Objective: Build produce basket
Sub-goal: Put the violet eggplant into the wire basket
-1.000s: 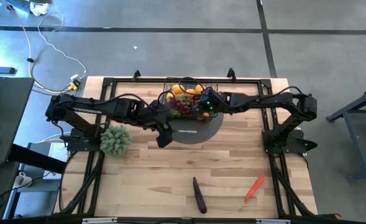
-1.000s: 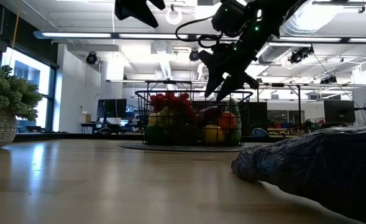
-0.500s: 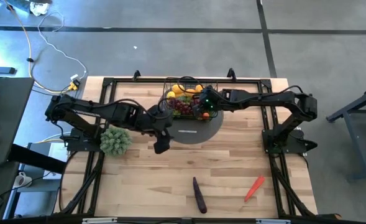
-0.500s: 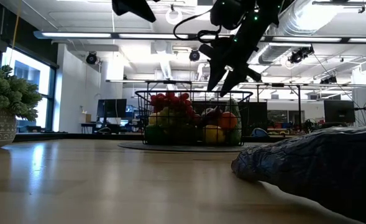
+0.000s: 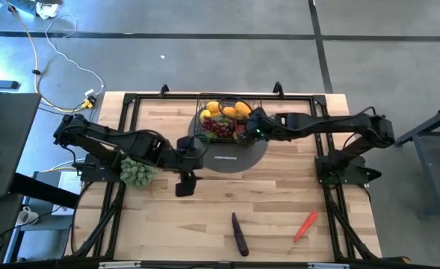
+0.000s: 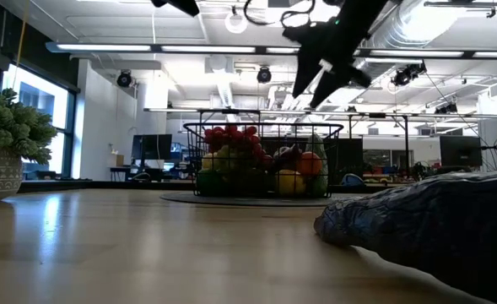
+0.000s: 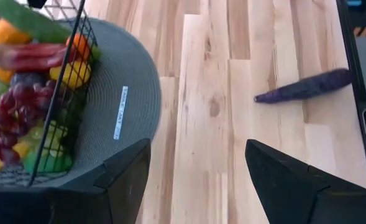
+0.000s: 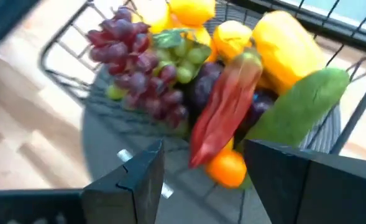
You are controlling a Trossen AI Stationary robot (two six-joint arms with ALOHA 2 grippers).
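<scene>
High view: the basket [image 5: 225, 118] of produce [image 5: 221, 119] sits on a grey disc [image 5: 234, 155] at the table's far middle.

Low view: the right gripper [image 6: 328, 63] hangs above it, fingers spread, empty.

Left wrist view: the left gripper [image 7: 198, 177] is wide open, holding nothing, beside the disc.

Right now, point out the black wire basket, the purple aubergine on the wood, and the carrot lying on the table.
Black wire basket [image 6: 265, 127]: low view, top rim.
Purple aubergine [image 5: 239, 235]: high view, mid-body.
Carrot [image 5: 305, 225]: high view, mid-body.

Both end effectors farther from basket [image 5: 224, 113]
</scene>
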